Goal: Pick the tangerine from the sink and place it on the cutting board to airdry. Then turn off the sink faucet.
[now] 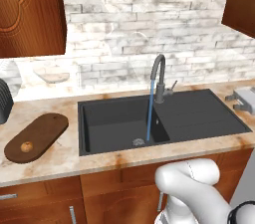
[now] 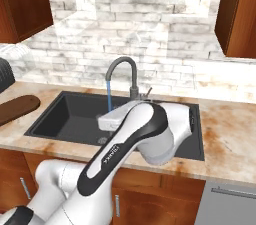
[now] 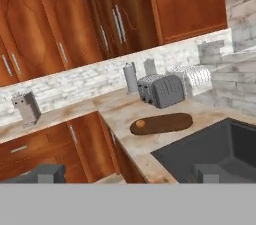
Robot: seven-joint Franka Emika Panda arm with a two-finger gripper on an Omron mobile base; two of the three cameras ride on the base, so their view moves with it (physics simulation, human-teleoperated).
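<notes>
The tiny round tangerine (image 1: 26, 146) sits on the smooth brown wooden cutting board (image 1: 42, 131), at nine o'clock from the black sink (image 1: 119, 123). The gripper (image 3: 127, 173) is wide open, holding nothing.

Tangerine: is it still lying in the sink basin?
No: the tangerine rests on the cutting board, left of the sink.

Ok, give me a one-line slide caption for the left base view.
Tangerine rests on the cutting board left of the sink; the faucet runs water into the basin.
</notes>
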